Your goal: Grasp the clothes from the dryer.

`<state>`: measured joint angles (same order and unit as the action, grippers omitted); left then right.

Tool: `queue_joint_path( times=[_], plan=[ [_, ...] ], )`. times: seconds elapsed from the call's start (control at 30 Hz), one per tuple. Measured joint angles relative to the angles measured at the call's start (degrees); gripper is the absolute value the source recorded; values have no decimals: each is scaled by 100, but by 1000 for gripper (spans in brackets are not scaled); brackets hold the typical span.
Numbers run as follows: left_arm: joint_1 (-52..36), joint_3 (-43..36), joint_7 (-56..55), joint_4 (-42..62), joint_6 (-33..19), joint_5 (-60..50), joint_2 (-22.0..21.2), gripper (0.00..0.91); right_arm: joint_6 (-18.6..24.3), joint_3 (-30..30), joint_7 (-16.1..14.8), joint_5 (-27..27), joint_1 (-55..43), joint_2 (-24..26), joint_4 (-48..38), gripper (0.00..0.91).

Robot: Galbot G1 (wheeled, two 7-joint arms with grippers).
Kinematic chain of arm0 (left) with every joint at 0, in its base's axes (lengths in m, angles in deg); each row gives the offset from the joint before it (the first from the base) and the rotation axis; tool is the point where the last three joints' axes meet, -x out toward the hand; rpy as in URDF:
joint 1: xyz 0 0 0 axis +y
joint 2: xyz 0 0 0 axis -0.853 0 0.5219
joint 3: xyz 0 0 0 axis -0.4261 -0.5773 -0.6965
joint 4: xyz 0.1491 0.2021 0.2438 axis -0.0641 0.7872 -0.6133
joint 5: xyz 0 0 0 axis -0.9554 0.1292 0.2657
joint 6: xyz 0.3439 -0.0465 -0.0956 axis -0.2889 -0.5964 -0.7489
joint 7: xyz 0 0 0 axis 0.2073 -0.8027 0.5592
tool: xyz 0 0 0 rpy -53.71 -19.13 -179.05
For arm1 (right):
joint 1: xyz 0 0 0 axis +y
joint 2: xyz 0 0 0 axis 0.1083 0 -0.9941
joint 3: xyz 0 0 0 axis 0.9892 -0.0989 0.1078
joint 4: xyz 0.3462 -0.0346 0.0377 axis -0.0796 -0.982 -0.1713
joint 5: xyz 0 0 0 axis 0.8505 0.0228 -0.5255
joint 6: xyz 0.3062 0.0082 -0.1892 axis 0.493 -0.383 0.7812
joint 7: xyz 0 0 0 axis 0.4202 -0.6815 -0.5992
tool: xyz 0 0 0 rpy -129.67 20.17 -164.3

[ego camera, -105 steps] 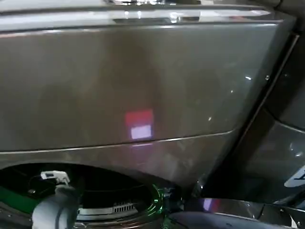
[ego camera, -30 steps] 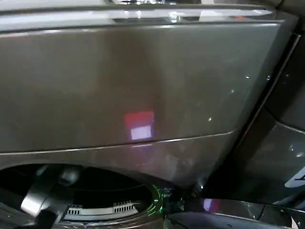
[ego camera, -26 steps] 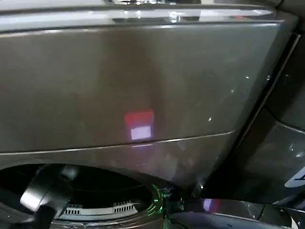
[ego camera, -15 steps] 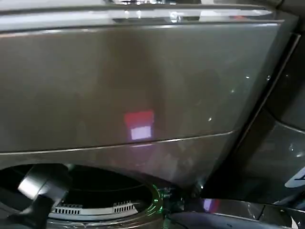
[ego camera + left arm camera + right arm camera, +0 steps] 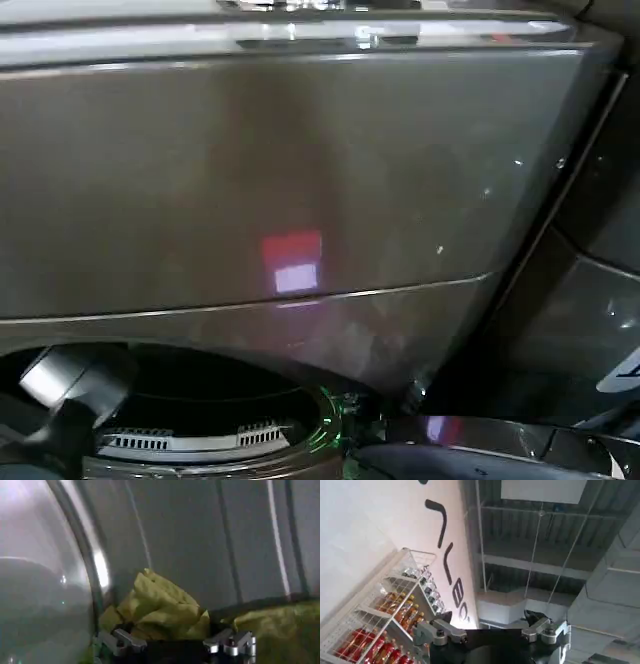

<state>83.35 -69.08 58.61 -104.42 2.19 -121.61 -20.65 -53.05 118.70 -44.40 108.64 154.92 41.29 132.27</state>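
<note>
Bronze-brown sheet metal covers most of the head view: it is the front panel of the dryer (image 5: 300, 180), crossed by a thin horizontal seam and carrying a small red and white glow of reflected light. Low at the left the round drum mouth (image 5: 200, 395) opens dark, with a pale vented strip and a green-lit rim at its lower edge. The left arm (image 5: 70, 385), a grey cylindrical link, reaches into that mouth from the left.

From the left wrist view, the left tool (image 5: 177, 642) is inside the drum, its two metal-tipped fingers (image 5: 122, 640) spread apart. Between and just beyond them lies the clothes (image 5: 160, 607), a wrinkled olive-green piece bunched into a peak against the grey ribbed drum wall (image 5: 210, 540). The cloth sits in the gap of the open fingers, and more of the same green fabric trails off to one side near the other fingertip. Whether the fingertips already touch the cloth cannot be told. The curved grey rim of the drum opening (image 5: 80, 555) runs beside the cloth.

The right tool (image 5: 495, 630) is raised and turned away from the dryer, its fingers wide apart and holding nothing. Behind it stand a white wall with dark lettering, a wire shelf (image 5: 380, 620) of red-capped bottles, and ceiling beams.
</note>
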Motion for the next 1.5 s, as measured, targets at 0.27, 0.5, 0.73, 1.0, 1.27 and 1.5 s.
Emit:
queue_joint_path(
  times=[0.27,0.5,0.73,1.0,1.27,1.5],
  plan=[
    [-68,-146,70,56,-212,343,39,0,-1,-7,4,-1,0,15,-10,907],
    [-88,-190,140,68,-304,594,70,0,-1,-2,9,-1,-12,14,-13,907],
    [-38,-187,140,111,-352,833,45,0,-1,15,9,-3,-3,-5,-27,907],
    [30,21,-139,136,-317,1186,-3,0,3,0,12,-3,-40,-34,-27,907],
    [224,576,-962,-29,-217,1589,-64,0,5,-58,17,-4,-99,-28,-10,907],
    [477,1259,-1908,-288,-17,2001,-60,0,12,-101,18,-4,-153,-30,-11,907]
  ],
)
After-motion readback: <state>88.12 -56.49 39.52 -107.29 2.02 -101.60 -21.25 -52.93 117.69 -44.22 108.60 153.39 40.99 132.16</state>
